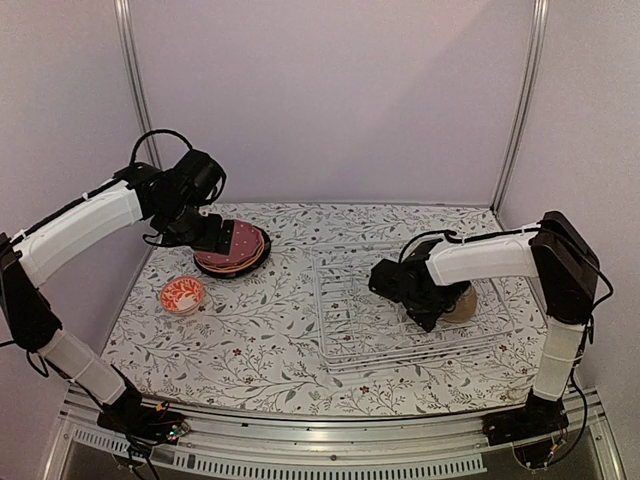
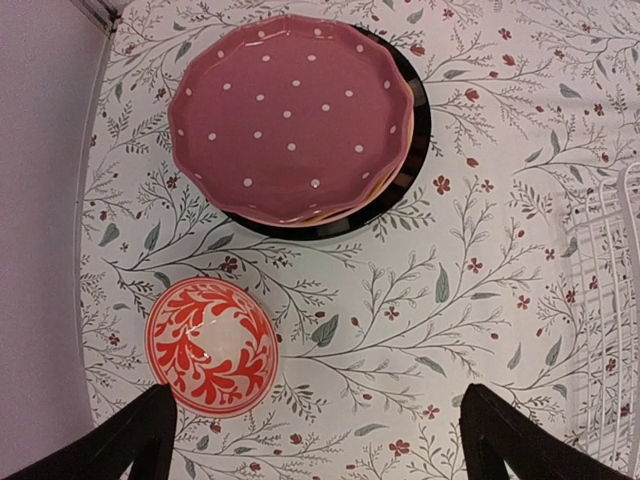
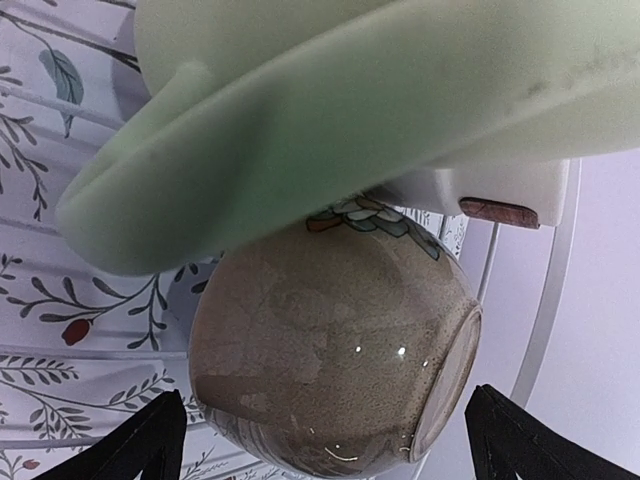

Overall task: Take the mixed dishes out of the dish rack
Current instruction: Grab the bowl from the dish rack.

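Left gripper (image 2: 320,405): fingers were wide apart and empty, with the upright red-patterned bowl (image 2: 212,347) just ahead-left and the plate stack (image 2: 290,115) farther ahead. Right gripper (image 3: 325,405): fingers spread, flanking the tan bowl (image 3: 330,350) in the rack (image 3: 545,300); green cup (image 3: 350,110) beyond.

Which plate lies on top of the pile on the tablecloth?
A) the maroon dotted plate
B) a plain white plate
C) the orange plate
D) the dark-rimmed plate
A: in the left wrist view the maroon dotted plate lies uppermost, with only the edge of the dark-rimmed plate peeking out beneath it.
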